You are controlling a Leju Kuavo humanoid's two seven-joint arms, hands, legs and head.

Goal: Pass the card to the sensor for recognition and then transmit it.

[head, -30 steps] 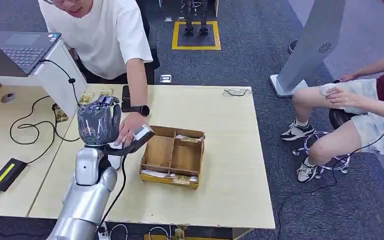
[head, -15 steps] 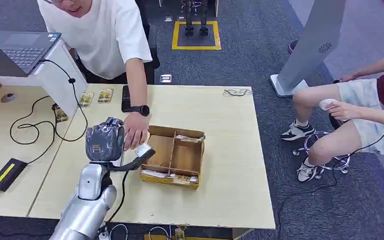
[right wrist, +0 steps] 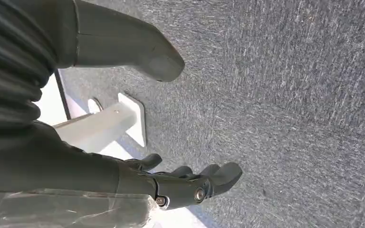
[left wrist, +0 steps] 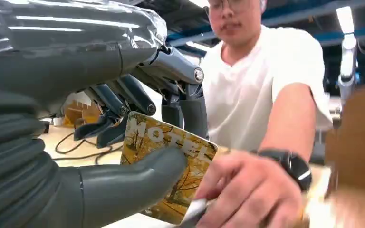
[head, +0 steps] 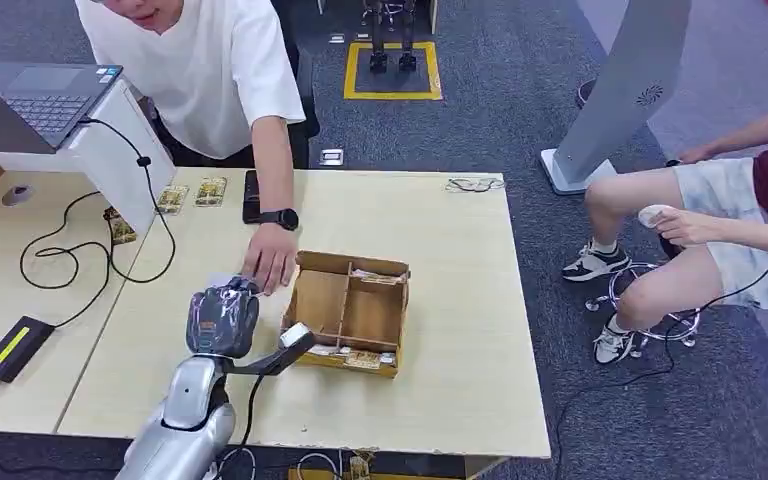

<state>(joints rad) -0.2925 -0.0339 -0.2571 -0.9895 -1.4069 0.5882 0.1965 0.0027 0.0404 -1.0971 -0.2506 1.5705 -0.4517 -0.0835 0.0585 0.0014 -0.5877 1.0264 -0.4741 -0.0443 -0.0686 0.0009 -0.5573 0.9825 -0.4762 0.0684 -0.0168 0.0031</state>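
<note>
My left hand (head: 222, 318) is low over the table's near left part, beside the wooden box (head: 345, 312). In the left wrist view its thumb and fingers (left wrist: 123, 102) pinch a yellow card (left wrist: 164, 156) printed with autumn trees and the word HOTEL. A person's hand (left wrist: 249, 190) with a black wristwatch touches the card's lower edge; in the head view that hand (head: 269, 268) rests by the box's far left corner. My right hand (right wrist: 185, 183) hangs over grey carpet, fingers apart, holding nothing.
A black flat device (head: 252, 196) and two more cards (head: 210, 190) lie at the table's far side. A laptop (head: 40, 95) sits on a white stand at the left, with cables and a black adapter (head: 15, 346). A second person sits at the right.
My left hand has come down and back toward me with the card, from beside the person's wrist to below the person's hand. The person's hand stayed near the box corner.
</note>
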